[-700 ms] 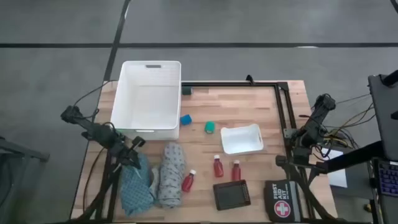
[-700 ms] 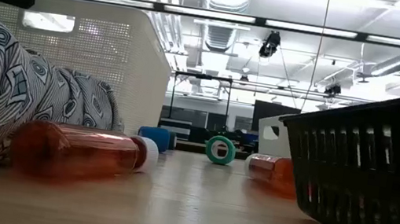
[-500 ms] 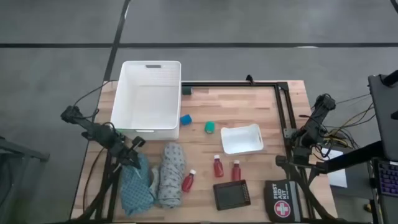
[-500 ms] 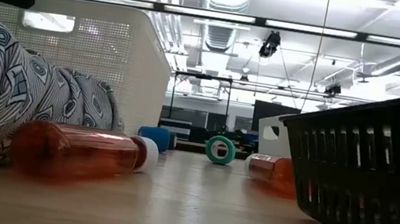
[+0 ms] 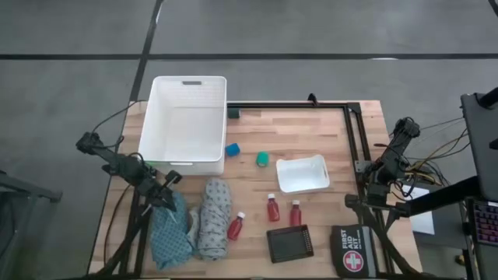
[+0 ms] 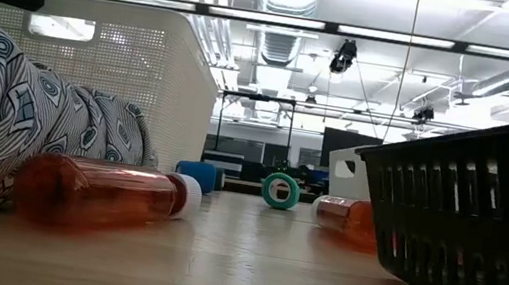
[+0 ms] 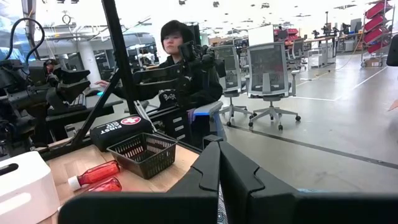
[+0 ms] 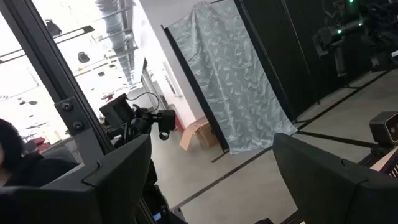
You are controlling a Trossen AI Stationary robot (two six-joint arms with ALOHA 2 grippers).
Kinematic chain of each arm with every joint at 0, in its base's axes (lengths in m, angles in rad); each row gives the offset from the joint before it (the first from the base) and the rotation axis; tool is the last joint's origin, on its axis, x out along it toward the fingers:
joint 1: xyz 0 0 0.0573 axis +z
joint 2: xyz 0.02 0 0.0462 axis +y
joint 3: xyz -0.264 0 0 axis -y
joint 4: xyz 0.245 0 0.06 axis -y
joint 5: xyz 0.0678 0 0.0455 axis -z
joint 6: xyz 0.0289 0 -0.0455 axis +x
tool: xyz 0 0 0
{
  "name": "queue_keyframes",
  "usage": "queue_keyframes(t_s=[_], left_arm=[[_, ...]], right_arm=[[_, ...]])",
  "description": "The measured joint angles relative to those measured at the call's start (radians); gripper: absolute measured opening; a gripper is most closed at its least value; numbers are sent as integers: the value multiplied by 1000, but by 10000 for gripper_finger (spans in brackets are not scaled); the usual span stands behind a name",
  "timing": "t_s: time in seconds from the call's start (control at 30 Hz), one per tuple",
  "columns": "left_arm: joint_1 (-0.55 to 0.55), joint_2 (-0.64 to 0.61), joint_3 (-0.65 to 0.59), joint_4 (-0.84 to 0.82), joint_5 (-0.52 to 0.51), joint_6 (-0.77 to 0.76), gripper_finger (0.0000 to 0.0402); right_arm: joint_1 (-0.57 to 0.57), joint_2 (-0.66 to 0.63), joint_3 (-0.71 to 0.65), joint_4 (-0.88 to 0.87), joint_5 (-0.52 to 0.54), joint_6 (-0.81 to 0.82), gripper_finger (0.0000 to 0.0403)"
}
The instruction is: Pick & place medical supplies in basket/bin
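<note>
Waiting at the table's left edge, our left gripper (image 5: 173, 178) sits closed and empty just beside the teal cloth (image 5: 170, 230); right gripper (image 5: 364, 183) parked, jaws wide, holding nothing. White basket (image 5: 187, 159) looks empty; next we likely grasp that cloth

The basket (image 5: 188, 120) is white with tiny holes in its walls. The desk (image 5: 311, 140) is light brown wood with stripes. One cloth (image 5: 215, 218) is grey with a pattern of lines and squares. The other cloth (image 5: 170, 232) is teal. Three bottles (image 5: 273, 208) are red with white caps. One small piece (image 5: 233, 149) is blue and one small piece (image 5: 264, 159) is green. The small tray (image 5: 302, 174) is white. The little crate (image 5: 289, 243) is black. The pouch (image 5: 349, 250) is black with a red and white cross.
</note>
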Motion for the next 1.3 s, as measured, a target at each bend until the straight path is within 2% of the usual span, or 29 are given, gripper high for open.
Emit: queue_keyframes(t_s=[1.13,1.2,1.3], left_arm=[[0,0,0,0,0,0,6],[0,0,0,0,0,0,6],[0,0,0,0,0,0,6]], right_arm=[[0,0,0,0,3,0,331],[0,0,0,13,33,-9,331],[0,0,0,18,151,-51,331]])
